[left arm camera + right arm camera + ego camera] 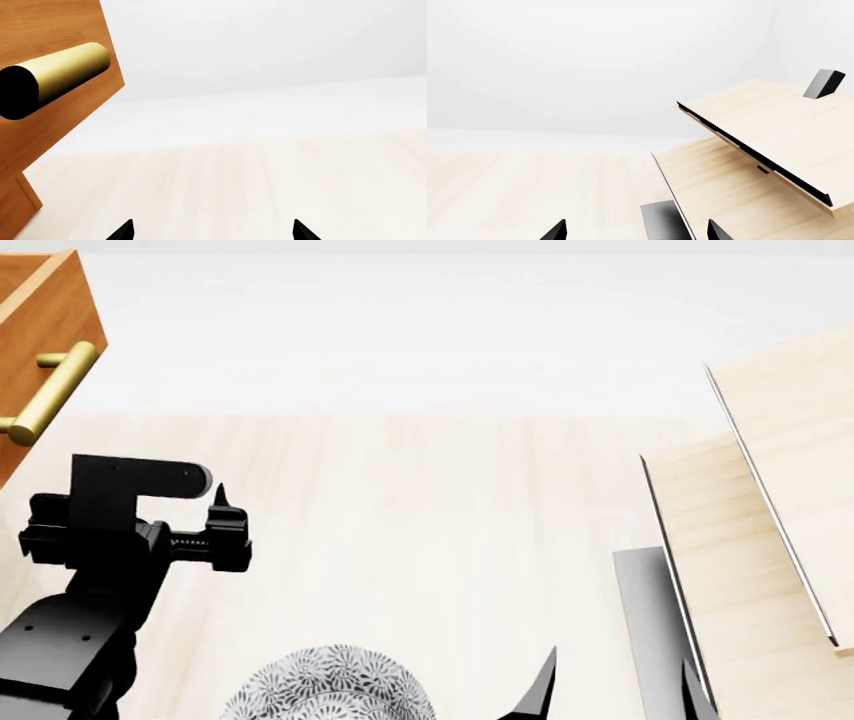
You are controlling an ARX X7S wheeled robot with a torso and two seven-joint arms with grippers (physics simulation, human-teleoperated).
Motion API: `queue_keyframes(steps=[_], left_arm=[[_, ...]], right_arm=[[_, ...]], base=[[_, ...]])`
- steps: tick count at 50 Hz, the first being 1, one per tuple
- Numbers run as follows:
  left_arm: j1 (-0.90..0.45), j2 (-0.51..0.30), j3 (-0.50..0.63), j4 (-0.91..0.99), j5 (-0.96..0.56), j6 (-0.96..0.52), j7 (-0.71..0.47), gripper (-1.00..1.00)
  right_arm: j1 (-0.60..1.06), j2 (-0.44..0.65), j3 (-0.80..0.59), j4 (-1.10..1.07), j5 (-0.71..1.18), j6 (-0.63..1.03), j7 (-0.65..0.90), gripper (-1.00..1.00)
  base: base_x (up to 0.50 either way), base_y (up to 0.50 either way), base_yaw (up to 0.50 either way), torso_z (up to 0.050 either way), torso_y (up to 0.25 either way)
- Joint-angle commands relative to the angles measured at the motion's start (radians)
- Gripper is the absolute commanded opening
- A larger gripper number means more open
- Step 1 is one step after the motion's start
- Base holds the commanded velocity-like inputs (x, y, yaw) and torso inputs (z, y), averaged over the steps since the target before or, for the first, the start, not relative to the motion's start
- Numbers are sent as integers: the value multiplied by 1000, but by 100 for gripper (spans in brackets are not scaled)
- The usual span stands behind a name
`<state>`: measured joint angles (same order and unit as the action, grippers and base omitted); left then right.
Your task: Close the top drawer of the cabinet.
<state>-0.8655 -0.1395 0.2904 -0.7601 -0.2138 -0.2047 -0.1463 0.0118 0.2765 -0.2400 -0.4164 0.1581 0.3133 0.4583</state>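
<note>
The top drawer (34, 330) is an orange-brown wooden box at the far left edge of the head view, with its brass bar handle (47, 395) on the front. In the left wrist view the drawer front (60, 25) and handle (63, 72) are close by, off to one side of the fingertips. More of the cabinet's wood (20, 200) shows below it. My left gripper (224, 525) is open and empty, to the right of and nearer than the handle, not touching it; it also shows in the left wrist view (212, 232). My right gripper (617, 688) is open and empty, seen too in the right wrist view (637, 232).
A patterned grey bowl (327, 688) sits at the near edge of the pale wooden table (427, 500). A pale wooden tiered rack (774, 490) with a black base (647, 640) stands at the right, just beyond my right gripper; it also shows in the right wrist view (760, 135).
</note>
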Motion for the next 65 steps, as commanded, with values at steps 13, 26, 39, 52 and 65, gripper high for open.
queue_keyframes(steps=[13, 26, 39, 52, 65], left_arm=[[-378, 89, -166, -549, 148, 14, 49, 100], [-461, 53, -435, -549, 173, -201, 66, 100], [-481, -22, -584, -549, 206, -253, -57, 100], [-550, -94, -601, -549, 216, -226, -127, 100], [-596, -183, -595, -549, 216, -204, -174, 100]], right_arm=[[-4, 10, 3, 10, 11, -12, 8, 100], [-1, 12, 5, 13, 18, -12, 13, 100], [2, 17, 2, 6, 20, -8, 18, 100], [22, 15, -7, 31, 18, -15, 19, 100], [21, 21, -8, 30, 22, -12, 23, 100]], base=[[0, 0, 0, 0, 1], [0, 0, 0, 0, 0], [0, 0, 0, 0, 0], [0, 0, 0, 0, 0], [0, 0, 0, 0, 1]])
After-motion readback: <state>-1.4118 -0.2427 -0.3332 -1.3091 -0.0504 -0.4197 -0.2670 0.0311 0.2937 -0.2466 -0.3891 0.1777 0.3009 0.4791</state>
